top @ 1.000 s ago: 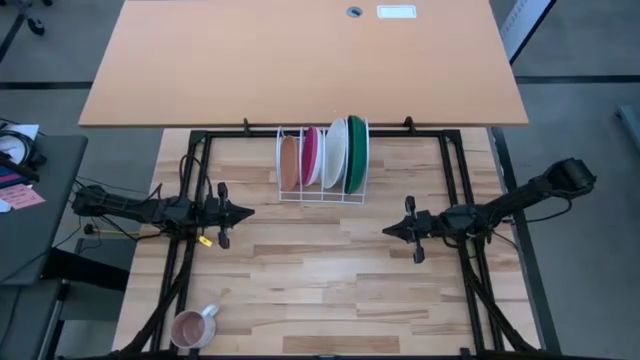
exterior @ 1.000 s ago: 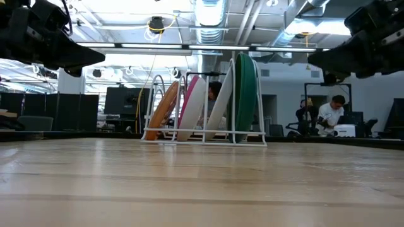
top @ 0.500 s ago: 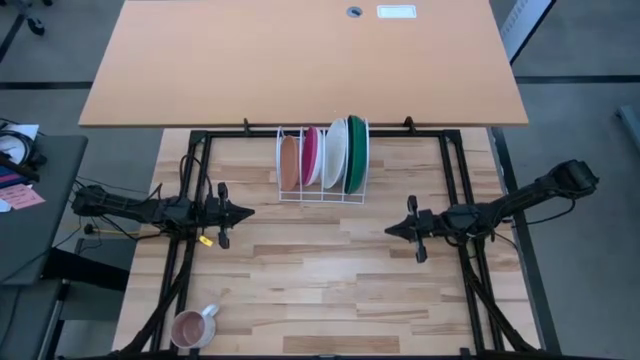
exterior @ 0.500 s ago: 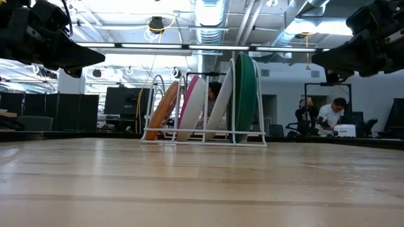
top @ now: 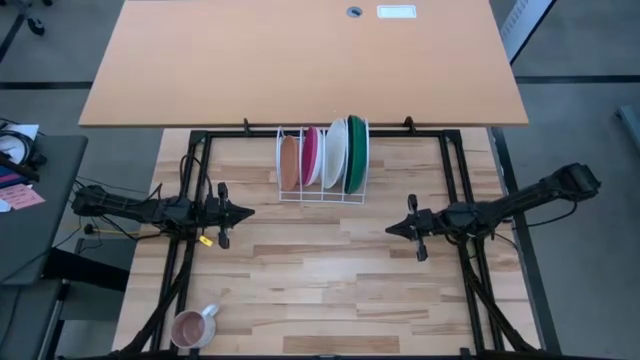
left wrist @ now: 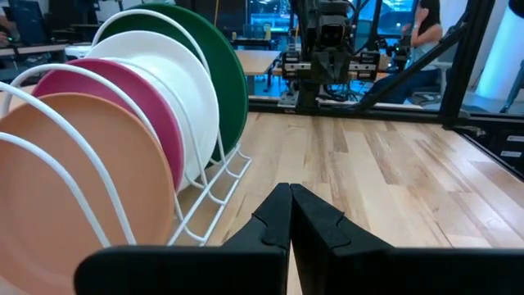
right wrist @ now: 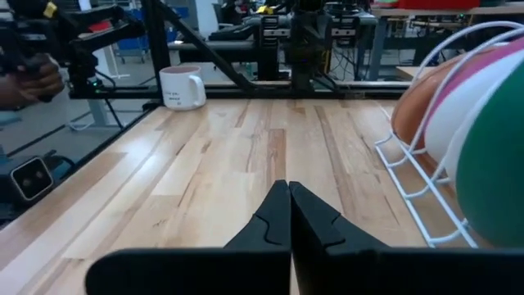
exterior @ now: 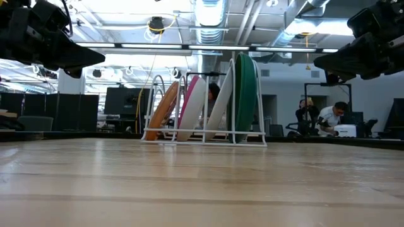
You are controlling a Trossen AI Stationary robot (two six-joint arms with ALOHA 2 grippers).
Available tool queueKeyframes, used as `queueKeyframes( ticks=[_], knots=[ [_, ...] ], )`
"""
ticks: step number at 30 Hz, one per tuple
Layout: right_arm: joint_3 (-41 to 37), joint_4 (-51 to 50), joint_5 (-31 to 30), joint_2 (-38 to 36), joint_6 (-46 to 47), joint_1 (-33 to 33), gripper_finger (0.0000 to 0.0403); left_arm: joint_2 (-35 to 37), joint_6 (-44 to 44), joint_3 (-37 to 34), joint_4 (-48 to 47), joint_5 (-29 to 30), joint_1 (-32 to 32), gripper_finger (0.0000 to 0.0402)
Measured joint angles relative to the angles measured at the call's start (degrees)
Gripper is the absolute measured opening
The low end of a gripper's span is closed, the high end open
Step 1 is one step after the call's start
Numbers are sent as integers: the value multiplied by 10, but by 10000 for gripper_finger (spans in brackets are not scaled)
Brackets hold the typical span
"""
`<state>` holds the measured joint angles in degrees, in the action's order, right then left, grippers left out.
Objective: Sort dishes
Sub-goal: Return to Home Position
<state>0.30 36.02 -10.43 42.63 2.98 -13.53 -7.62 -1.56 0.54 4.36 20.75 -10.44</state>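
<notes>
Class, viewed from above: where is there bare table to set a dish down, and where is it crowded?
Bare table lies between the left end effector and right end effector, in front of the rack, and along the near edge right of the mug. The rack, holding four plates, is crowded.

I'm working in what looks like an open-plan robotics lab. In the low view, bare ceiling ducts point(exterior: 208, 12) and strip lights point(exterior: 158, 45) run overhead at twelve o'clock. Dark monitors point(exterior: 120, 101) stand toward nine o'clock, and a person point(exterior: 331, 116) sits at a workstation near three o'clock. From above, my wooden table point(top: 330, 280) sits in a black metal frame point(top: 220, 131), with an orange desk point(top: 300, 60) beyond at twelve.
</notes>
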Motion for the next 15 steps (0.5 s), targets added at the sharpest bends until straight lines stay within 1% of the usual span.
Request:
queueKeyframes(
  ticks=[6, 8, 11, 15],
  knots=[
    [0, -64, 18, -74, -7, 37, 0, 0, -1, 0, 0, 0, 0, 0],
    [0, -72, 42, -98, -8, 48, 0, 0, -1, 0, 0, 0, 0, 0],
    [0, -95, 70, -128, -5, 55, 0, 0, -1, 0, 0, 0, 0, 0],
    [0, -132, 73, -155, 8, 55, 0, 0, -5, 0, 0, -2, 0, 0]
  ],
)
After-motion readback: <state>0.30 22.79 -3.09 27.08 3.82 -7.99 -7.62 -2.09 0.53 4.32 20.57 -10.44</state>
